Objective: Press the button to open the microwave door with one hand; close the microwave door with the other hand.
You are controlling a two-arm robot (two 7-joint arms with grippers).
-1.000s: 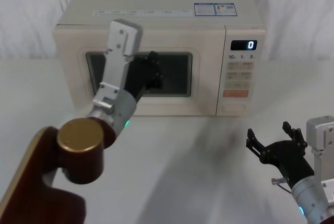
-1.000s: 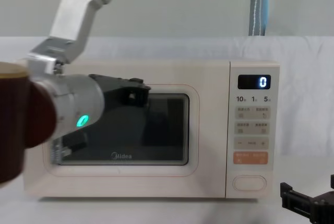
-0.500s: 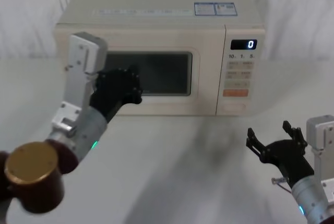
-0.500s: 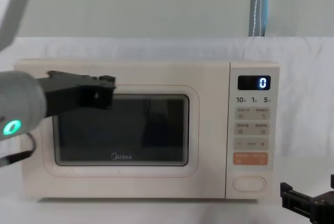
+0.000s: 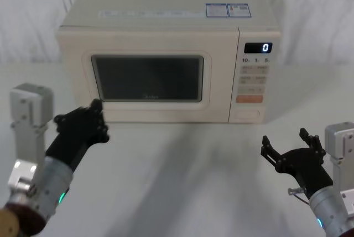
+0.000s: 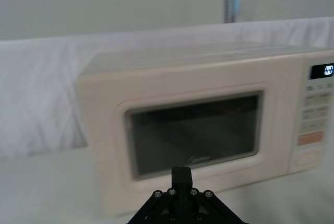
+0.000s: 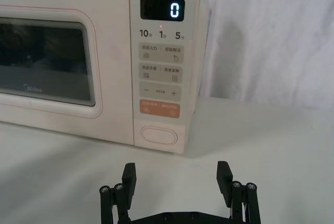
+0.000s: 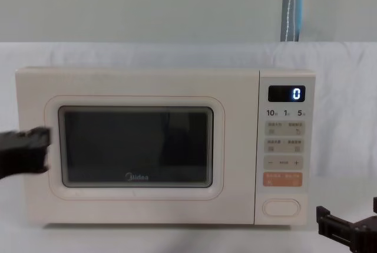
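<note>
Microwave door (image 5: 146,77) sits flush shut on the microwave (image 5: 166,21) at the desk's (image 5: 182,176) back, the button (image 7: 159,134) lowest on its panel. Left gripper (image 5: 83,126) hovers near the door's lower left corner, its jaws' state untellable; right gripper (image 7: 177,179) hangs before the button, well apart, jaws open.

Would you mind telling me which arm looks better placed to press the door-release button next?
Probably the right. The right gripper, open, sits low on the control-panel side, facing the button. The left gripper sits by the microwave door's far edge.
</note>
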